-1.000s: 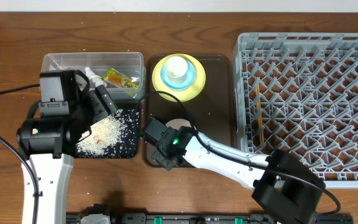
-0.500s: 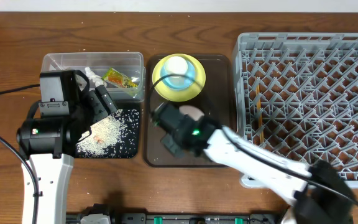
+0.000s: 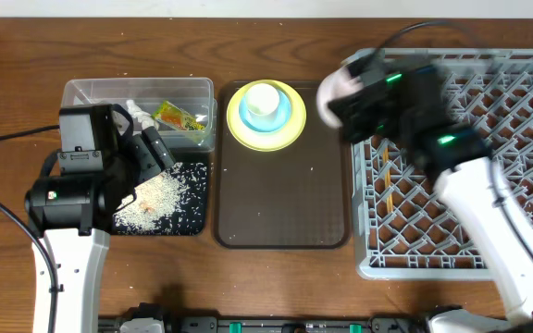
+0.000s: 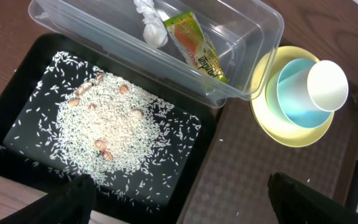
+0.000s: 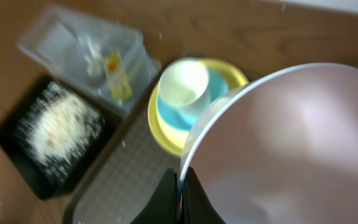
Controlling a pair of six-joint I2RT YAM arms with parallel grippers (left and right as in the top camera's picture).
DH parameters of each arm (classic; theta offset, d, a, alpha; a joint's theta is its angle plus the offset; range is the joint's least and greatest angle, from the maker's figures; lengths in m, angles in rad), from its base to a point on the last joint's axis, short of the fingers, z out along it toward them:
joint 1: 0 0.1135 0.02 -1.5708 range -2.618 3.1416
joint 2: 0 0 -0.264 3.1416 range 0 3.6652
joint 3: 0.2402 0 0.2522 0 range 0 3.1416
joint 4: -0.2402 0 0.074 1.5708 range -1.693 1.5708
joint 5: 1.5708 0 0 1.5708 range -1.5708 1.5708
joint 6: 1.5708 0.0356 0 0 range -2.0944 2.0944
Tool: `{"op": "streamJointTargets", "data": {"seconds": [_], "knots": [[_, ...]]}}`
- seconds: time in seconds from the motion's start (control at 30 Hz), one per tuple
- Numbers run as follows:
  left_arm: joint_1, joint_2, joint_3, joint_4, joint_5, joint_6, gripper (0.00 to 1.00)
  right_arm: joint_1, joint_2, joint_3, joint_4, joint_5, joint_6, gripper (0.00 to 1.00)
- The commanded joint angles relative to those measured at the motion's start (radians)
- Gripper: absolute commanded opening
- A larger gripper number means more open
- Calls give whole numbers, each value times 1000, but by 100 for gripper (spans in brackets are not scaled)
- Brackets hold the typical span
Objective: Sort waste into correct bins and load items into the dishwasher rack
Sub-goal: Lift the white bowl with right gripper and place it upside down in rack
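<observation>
My right gripper [image 3: 348, 104] is shut on the rim of the white bowl [image 3: 329, 91] and holds it in the air at the far-left corner of the grey rack [image 3: 516, 166]. The right wrist view shows its fingers [image 5: 180, 193] pinching the bowl's rim [image 5: 303, 137]. The white cup [image 3: 263, 100] sits in the light blue bowl [image 3: 287, 117] on the yellow plate [image 3: 292, 137]. The clear tub [image 3: 91, 92] holds the wrapper [image 3: 179, 117] and paper scrap [image 3: 142, 116]. Rice [image 3: 160, 199] lies in the black tray [image 3: 192, 225]. My left gripper [image 4: 185, 205] is open above that tray's edge.
The dark brown serving tray [image 3: 285, 194] lies between the black tray and the rack, with the plate stack at its far end. Thin wooden chopsticks [image 3: 389, 180] lie among the pegs in the rack's left part. Brown table surface surrounds everything.
My right arm has lifted the white bowl off the near part of the brown serving tray and swung it up and right to the rack's corner. The left arm has not moved.
</observation>
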Motion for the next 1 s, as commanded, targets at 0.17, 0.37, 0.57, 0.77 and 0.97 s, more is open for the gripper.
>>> {"op": "streamJointTargets", "data": {"seconds": [0.17, 0.37, 0.57, 0.77, 0.97], "knots": [[4, 3, -4, 0, 5, -2, 91, -370, 102, 6, 245, -758, -55, 1], [4, 3, -4, 0, 5, -2, 91, -477, 236, 6, 435, -979, -55, 1], [4, 3, -4, 0, 5, -2, 91, -488, 373, 6, 540, -1027, -55, 1], [4, 3, -4, 0, 5, -2, 91, -488, 494, 6, 633, -1066, -48, 1], [4, 3, -4, 0, 5, -2, 91, -487, 581, 6, 657, -1065, -48, 1]]}}
